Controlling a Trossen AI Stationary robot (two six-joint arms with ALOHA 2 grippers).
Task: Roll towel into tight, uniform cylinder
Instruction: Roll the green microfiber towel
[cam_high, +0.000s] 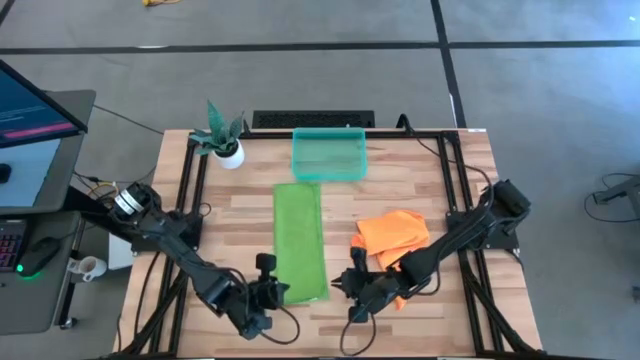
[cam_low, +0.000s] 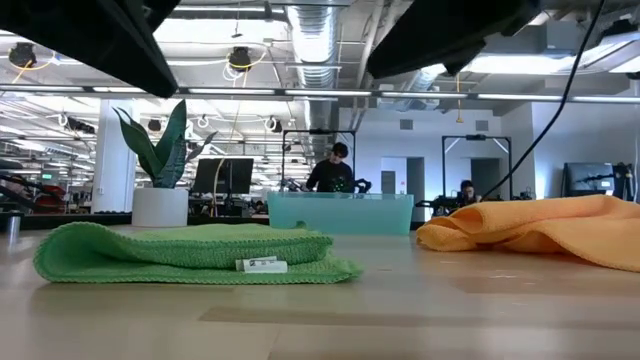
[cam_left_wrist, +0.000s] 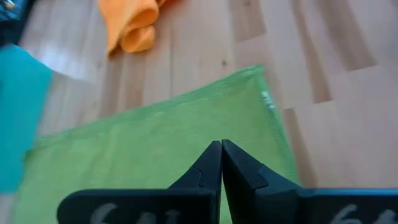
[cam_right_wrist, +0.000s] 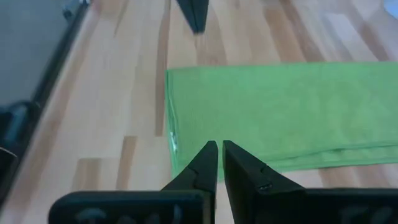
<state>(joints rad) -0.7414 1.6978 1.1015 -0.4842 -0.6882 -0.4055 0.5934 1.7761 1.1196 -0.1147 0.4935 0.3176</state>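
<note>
A green towel (cam_high: 300, 240), folded into a long narrow strip, lies flat on the wooden table and runs from the far side to the near side. In the low view the towel (cam_low: 190, 250) shows a white label on its near edge. My left gripper (cam_high: 283, 293) hovers shut above the towel's near left corner, with the towel (cam_left_wrist: 155, 143) below its fingers. My right gripper (cam_high: 338, 284) hovers just off the near right corner, its fingers all but together above the towel's edge (cam_right_wrist: 186, 155). Neither gripper reaches table height in the low view.
A crumpled orange cloth (cam_high: 392, 235) lies right of the towel, under the right arm. A teal see-through tray (cam_high: 328, 153) stands just beyond the towel's far end, and a potted plant (cam_high: 222, 135) at the far left. Bare wood lies left of the towel.
</note>
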